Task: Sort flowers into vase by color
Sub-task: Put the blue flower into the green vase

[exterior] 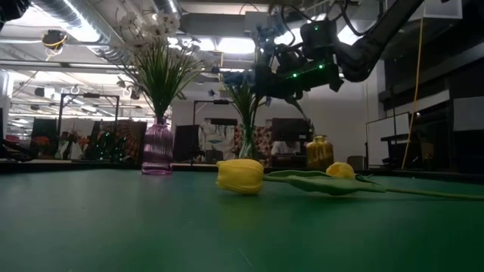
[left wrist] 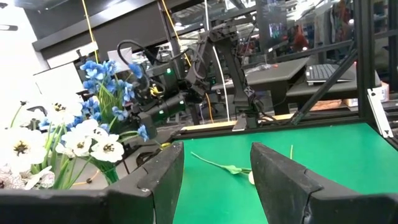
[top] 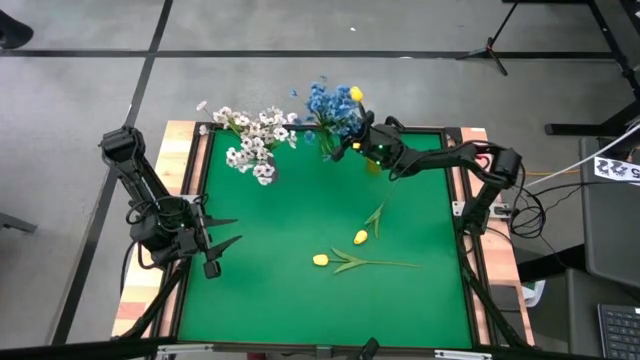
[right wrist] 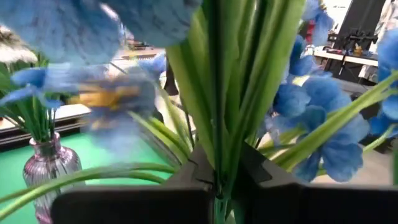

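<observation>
- High view: white flowers [top: 253, 142] bunched at the far left of the green table [top: 300, 220]; blue flowers [top: 330, 110] bunched at the far middle, one yellow bud [top: 356, 94] showing among them. Two yellow tulips lying loose on the mat: one [top: 321, 260] with a long stem stretching right, a smaller one [top: 361, 237] just beyond it. Wooden border around the mat, grey floor all round. Right gripper [top: 352, 143] reaching into the blue bunch, fingers closed on green stems. Left gripper [top: 228, 232] near the left edge, well apart from every flower, fingers half open and empty.
- Low view: yellow tulip [exterior: 240, 176] lying on its side in the foreground, second bud [exterior: 340, 170] behind its leaves. Purple ribbed vase [exterior: 157, 148] with the white sprays at the far edge, another vase [exterior: 248, 140] with the blue blooms beside it, a small amber vase [exterior: 319, 153] to the right. Workshop room beyond, with ceiling ducts and lights. Right gripper [exterior: 266, 83] above the blue bunch.
- Left wrist view: two dark fingers [left wrist: 163, 180] parted, nothing between. White and blue blooms off to one side, right arm [left wrist: 186, 87] among them.
- Right wrist view: closed fingers [right wrist: 199, 171] clamped on a bundle of green stems [right wrist: 230, 93], blurred blue petals all about; purple vase [right wrist: 50, 165] beyond.
</observation>
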